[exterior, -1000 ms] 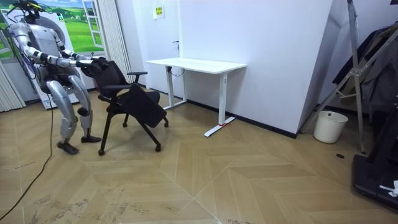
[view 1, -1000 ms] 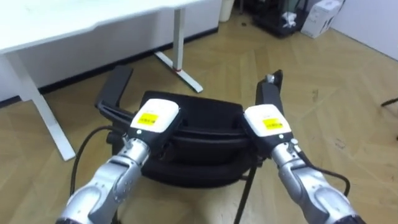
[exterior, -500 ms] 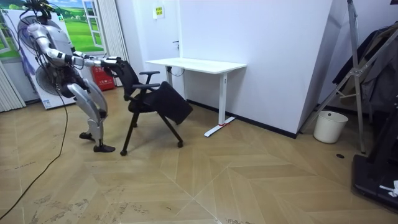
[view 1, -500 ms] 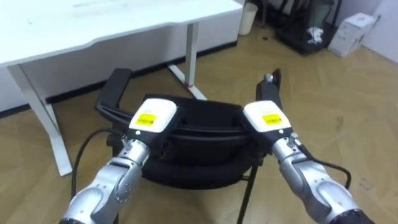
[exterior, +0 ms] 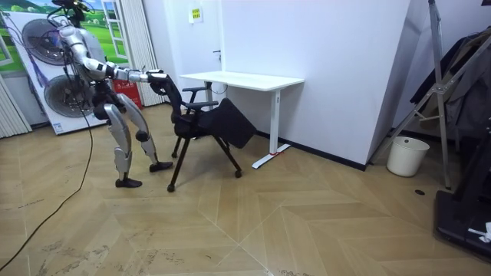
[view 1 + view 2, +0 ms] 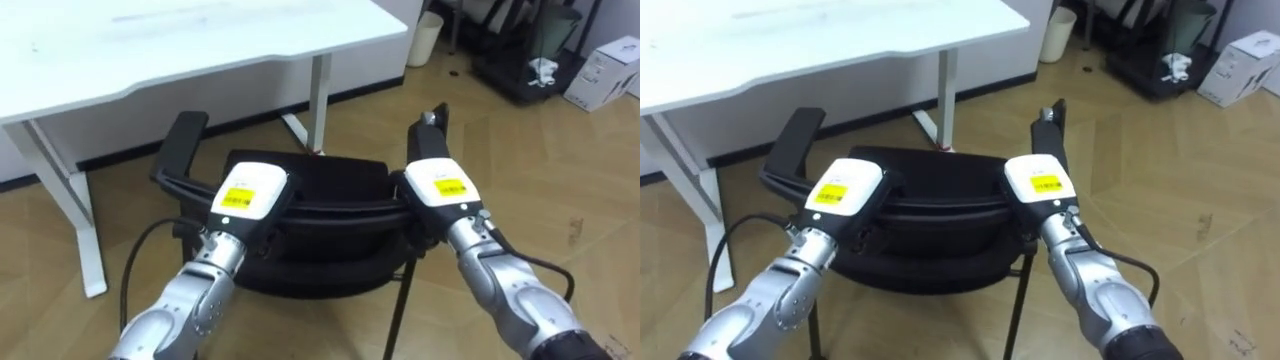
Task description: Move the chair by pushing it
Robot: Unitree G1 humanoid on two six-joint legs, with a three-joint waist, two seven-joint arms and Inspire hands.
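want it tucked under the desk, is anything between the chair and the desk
The left robot hand and right robot hand rest on the chair back. Ahead, the desk leg stands almost in line with the chair's middle; the opening under the desk lies left of it. Otherwise only floor.

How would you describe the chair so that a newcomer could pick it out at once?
Start at the white desk. Right before it stands a black chair with armrests, the robot's left hand and right hand at its back. It is the only dark seat beside that pale desk.
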